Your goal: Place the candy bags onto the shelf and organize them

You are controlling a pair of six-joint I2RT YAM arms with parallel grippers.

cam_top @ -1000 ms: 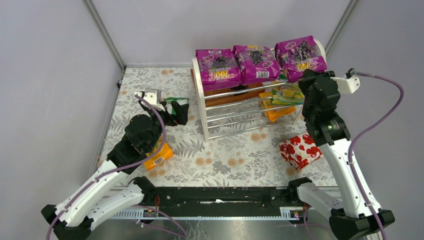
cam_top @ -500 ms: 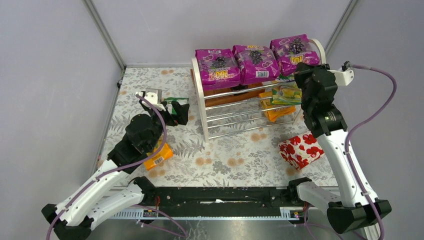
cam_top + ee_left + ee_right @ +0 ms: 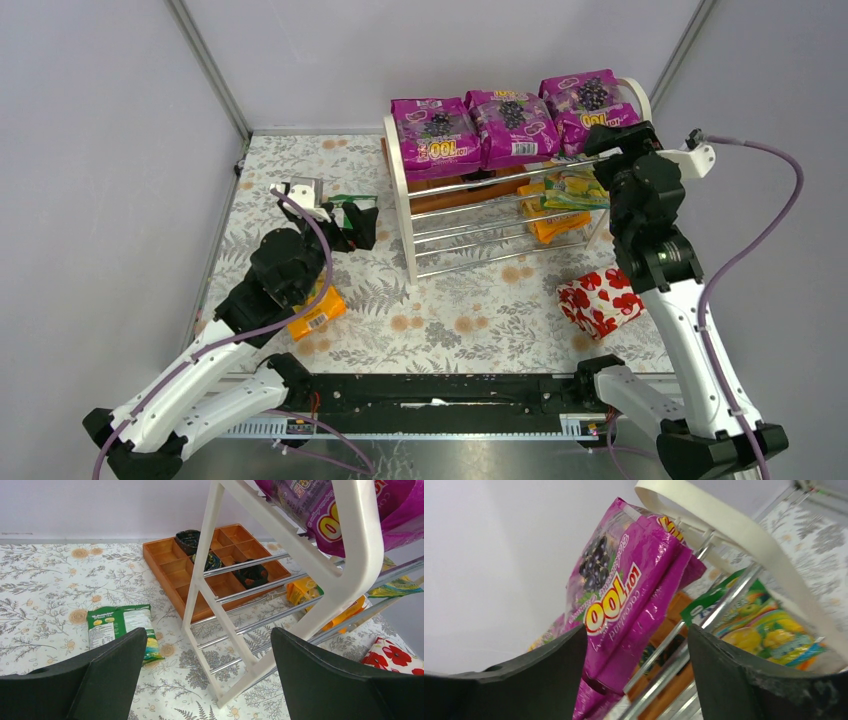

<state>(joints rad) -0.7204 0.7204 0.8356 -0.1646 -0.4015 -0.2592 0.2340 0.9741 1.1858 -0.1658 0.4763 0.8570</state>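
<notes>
Three magenta bags (image 3: 512,125) atop shelf (image 3: 401,190), rightmost bag (image 3: 583,98) just beyond right claw (image 3: 603,136).

L arm (image 3: 215,345): base at 7 o'clock in top view, elbow bent, forearm heading to approx 2 o'clock. L gripper (image 3: 352,224) sits at 9 o'clock of centre, raised, jaws wide apart, nothing btwn them. R arm (image 3: 690,320): base at 5 o'clock, stretched up twd 11. R gripper (image 3: 607,137) raised at 2 o'clock, jaws spread wide, nothing clamped.
</notes>
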